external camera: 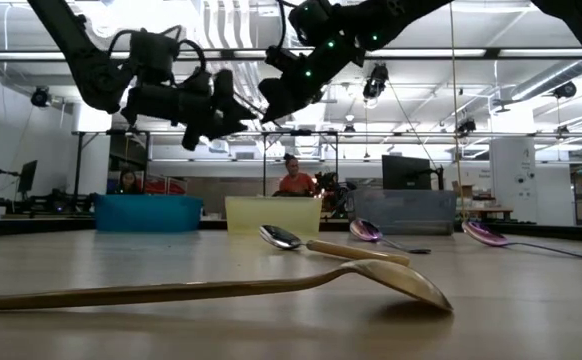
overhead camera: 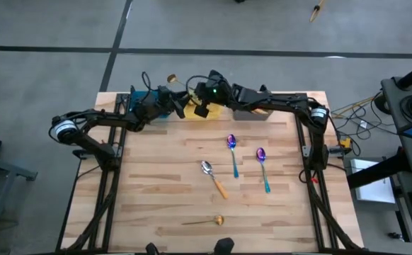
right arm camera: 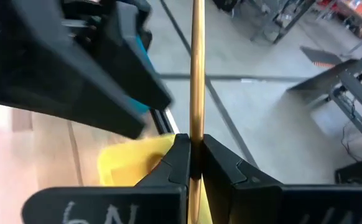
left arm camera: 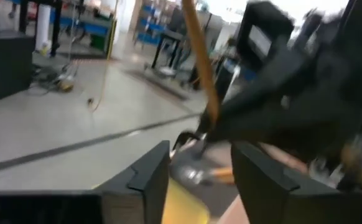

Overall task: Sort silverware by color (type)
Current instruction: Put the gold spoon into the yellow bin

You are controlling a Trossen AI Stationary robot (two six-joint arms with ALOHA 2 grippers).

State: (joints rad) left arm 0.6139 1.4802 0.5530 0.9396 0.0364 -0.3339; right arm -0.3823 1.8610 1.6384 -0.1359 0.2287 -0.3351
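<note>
On my worktop I count 4 spoons lying flat: 2 purple-blue ones with teal handles, 1 silver one with an orange handle, and 1 all-gold one. 1 more gold spoon stands in my right pincer. 3 bins: 1 blue, 1 yellow, 1 gray.

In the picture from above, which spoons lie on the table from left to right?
Gold spoon → orange-handled spoon → first purple spoon with teal handle → second purple spoon with teal handle.
</note>
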